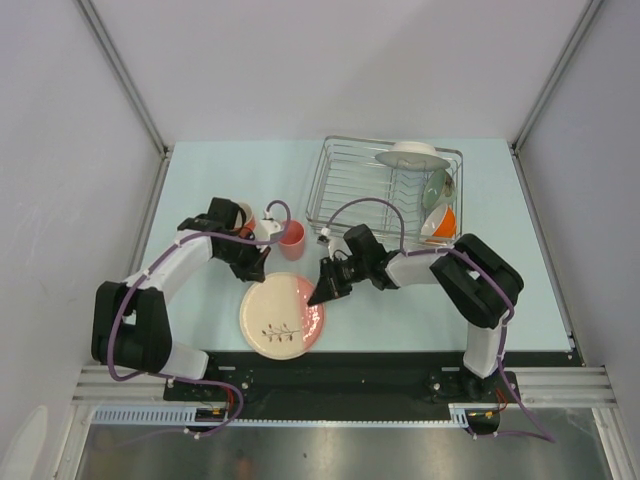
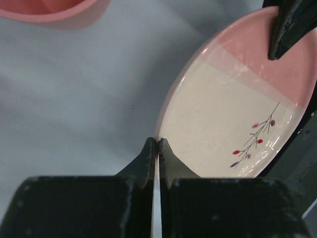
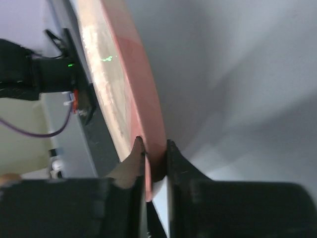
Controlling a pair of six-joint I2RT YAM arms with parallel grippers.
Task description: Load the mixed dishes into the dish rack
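The cream-and-pink plate with a leaf sprig (image 1: 282, 315) (image 2: 228, 114) is held up off the table near the front. My right gripper (image 1: 322, 292) (image 3: 154, 146) is shut on its pink right rim (image 3: 133, 74), one finger on the top face and one underneath. My left gripper (image 1: 256, 268) (image 2: 157, 141) is shut with nothing in it, its tips touching the plate's opposite rim. The small pink cup (image 1: 291, 240) (image 2: 49, 7) stands upright just behind the plate. The dish rack (image 1: 340, 190) at the back holds a pale dish (image 1: 412, 153), a green bowl (image 1: 438, 185) and an orange mug (image 1: 440, 222).
The rack's left half shows bare wire tines. Purple cables loop over both arms near the cup and the rack. A right finger (image 2: 290, 25) shows dark over the plate's pink part in the left wrist view. The table's front edge runs just below the plate.
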